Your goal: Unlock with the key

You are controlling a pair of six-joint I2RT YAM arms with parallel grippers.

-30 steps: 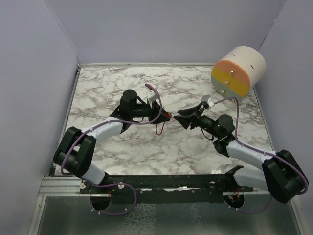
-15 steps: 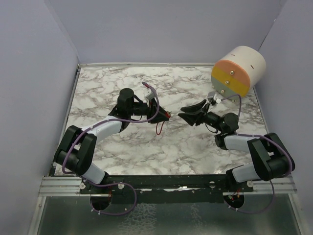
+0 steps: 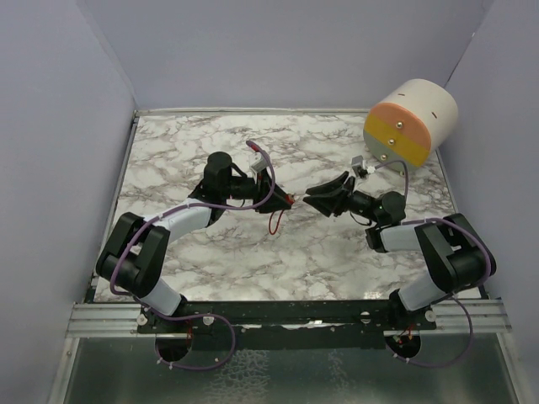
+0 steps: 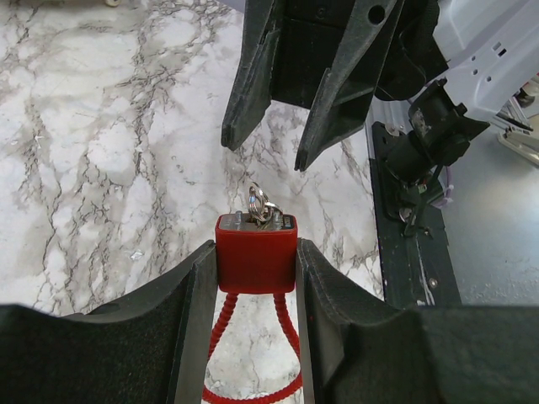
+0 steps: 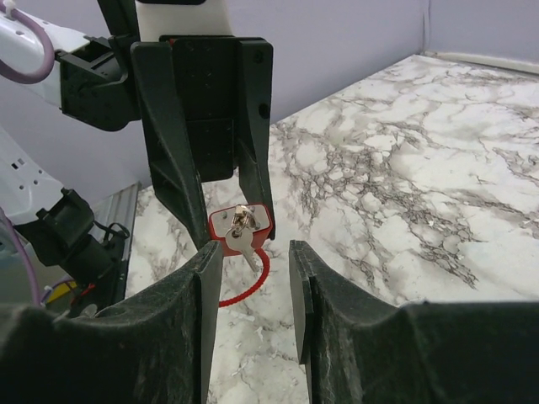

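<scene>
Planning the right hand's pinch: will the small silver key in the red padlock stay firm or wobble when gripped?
The small silver key appears seated in the red padlock, so it probably stays stiff, though its ring may flop. The left hand clamps the padlock's body, so it should resist twisting. The key's thin, smooth metal looks easy to slip on.

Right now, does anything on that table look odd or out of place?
Nothing looks spilled or broken. The left pincer holds a red padlock with its key already in it, facing the open right pincer. Only the drum in the far corner looks tipped.
</scene>
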